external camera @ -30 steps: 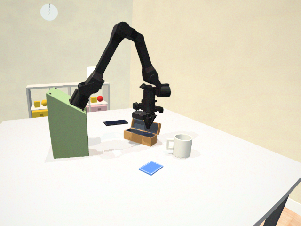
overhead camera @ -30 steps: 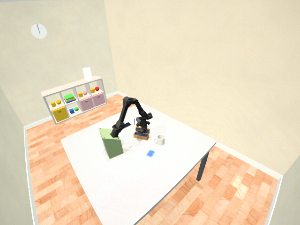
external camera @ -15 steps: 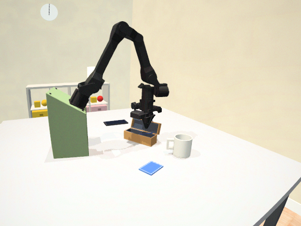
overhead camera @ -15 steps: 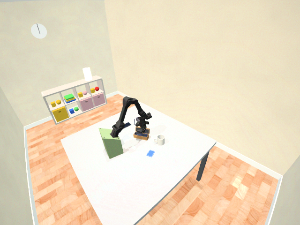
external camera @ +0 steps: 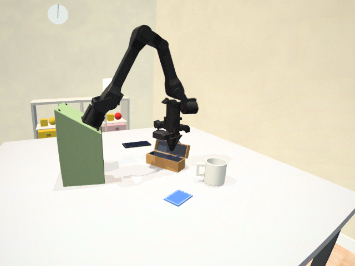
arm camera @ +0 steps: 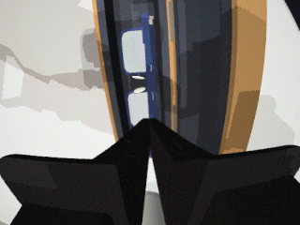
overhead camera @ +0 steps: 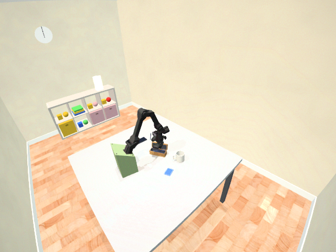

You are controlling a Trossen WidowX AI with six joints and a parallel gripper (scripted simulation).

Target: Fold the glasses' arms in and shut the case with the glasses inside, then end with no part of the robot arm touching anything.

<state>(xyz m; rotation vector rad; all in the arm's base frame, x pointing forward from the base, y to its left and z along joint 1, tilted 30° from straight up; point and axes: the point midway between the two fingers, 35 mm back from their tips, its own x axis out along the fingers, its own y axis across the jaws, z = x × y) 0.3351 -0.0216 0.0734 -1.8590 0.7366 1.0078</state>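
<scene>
my pincer (external camera: 172,148) points straight down over the open case (external camera: 166,160), its two fingers pressed together to a single point with nothing between them. from the wrist view the fingertips meet right over the near end of the case's tray, close to the edge where the lid (arm camera: 206,56) hinges up. the case is a tan wooden box with a dark lining, standing on the white worktop (external camera: 143,229), and its lid stands up at the far side, not yet shut. the glasses (arm camera: 139,71) lie inside the tray, blue-framed, with two pale lenses showing one after the other along the length of the box; i cannot tell from here whether their arms are folded flat. whether my fingertips touch the case or hang just above it i cannot tell either. a white mug (external camera: 213,170) stands near the case on the side away from my base, handle turned toward the box. a small blue square card (external camera: 178,197) lies flat on the worktop nearer the front, well apart from both. a dark flat slab (external camera: 136,143) lies behind the case. my arm rises from a green slanted stand (external camera: 79,148) and arches over to the box.
</scene>
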